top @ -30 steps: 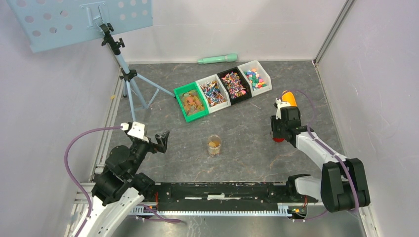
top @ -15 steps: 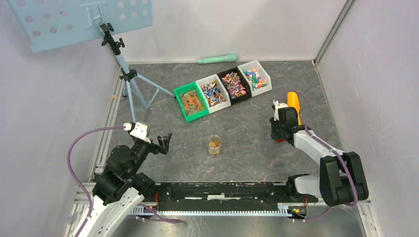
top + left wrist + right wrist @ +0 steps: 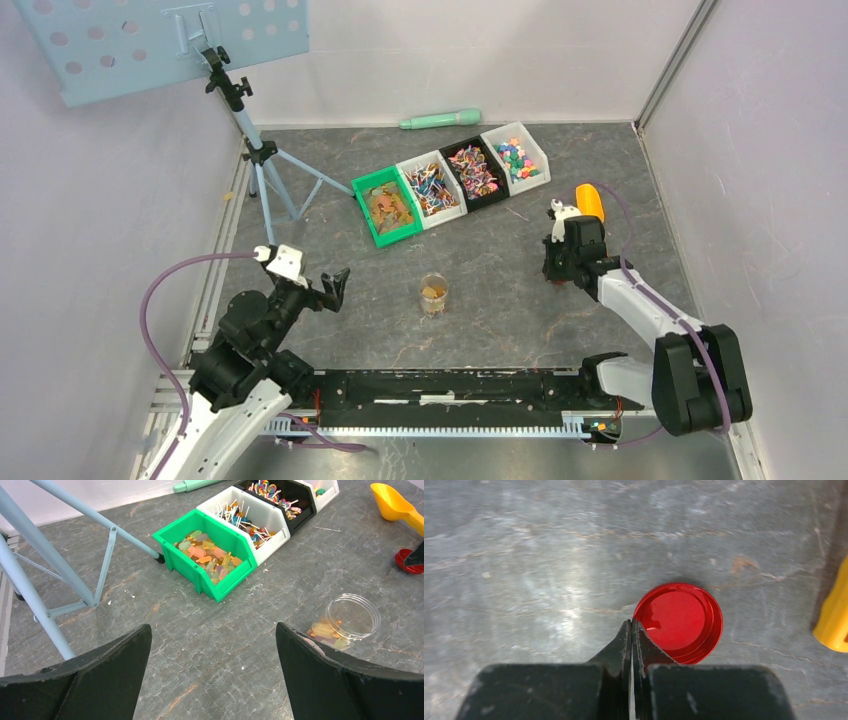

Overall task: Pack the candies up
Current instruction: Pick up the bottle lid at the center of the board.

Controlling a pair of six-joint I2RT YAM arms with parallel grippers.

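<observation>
The candies fill a row of bins at the back: a green bin (image 3: 388,208), a white bin (image 3: 432,188), a black bin (image 3: 473,172) and another white bin (image 3: 515,155). A clear jar (image 3: 433,293) stands mid-table with a few candies (image 3: 327,632) in it. My right gripper (image 3: 631,622) is shut, its tips meeting at the left rim of an upturned red lid (image 3: 677,622); nothing shows between them. A yellow scoop (image 3: 590,200) lies just behind it. My left gripper (image 3: 212,645) hangs wide open above bare table, left of the jar.
A light-blue tripod (image 3: 260,160) with a perforated plate (image 3: 160,40) stands at the back left. A mint-green cylinder (image 3: 440,120) lies along the back wall. White enclosure walls close in the table on three sides.
My right gripper's jaws have closed while it shifted slightly over the red lid. The yellow scoop now lies on the table behind it. The left arm has barely moved.
</observation>
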